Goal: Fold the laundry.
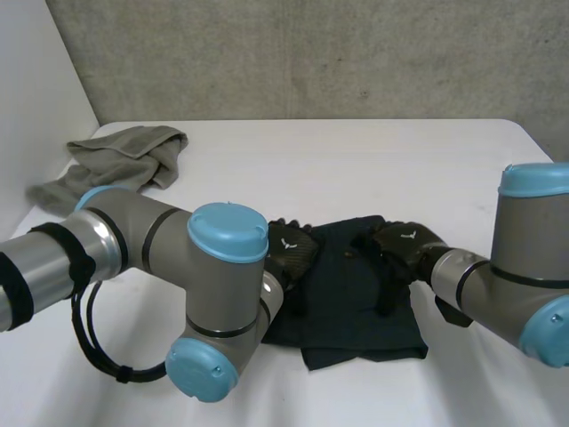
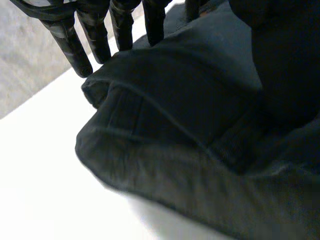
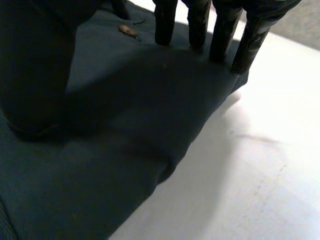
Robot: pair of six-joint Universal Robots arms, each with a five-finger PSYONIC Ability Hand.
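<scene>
A white table [image 1: 356, 151] stands before a grey wall, with a two-armed robot reaching over it. A dark blue-green garment [image 1: 356, 298] lies bunched and partly folded on the near middle of the table, and both black hands rest on it.

The left hand [image 1: 292, 253] sits at one side edge of the garment. Its fingers [image 2: 75, 47] are straight and side by side, with the tips touching a rolled fold at the cloth's edge, just where the bare table begins. Its thumb [image 2: 285, 60] lies on top of the cloth, apart from the fingers. No cloth is caught between them.

The right hand [image 1: 404, 247] is at the opposite side. Its fingers [image 3: 222, 37] are also straight and slightly spread, and the tips press down on the garment just inside its edge. Its thumb [image 3: 35, 75] rests flat on the cloth, well away from the fingertips. A small tan fleck [image 3: 128, 31] sits on the fabric beside the fingertips.

Well beyond both hands, at the table's far corner on the left arm's side, a crumpled grey-green cloth [image 1: 124, 160] lies untouched.
</scene>
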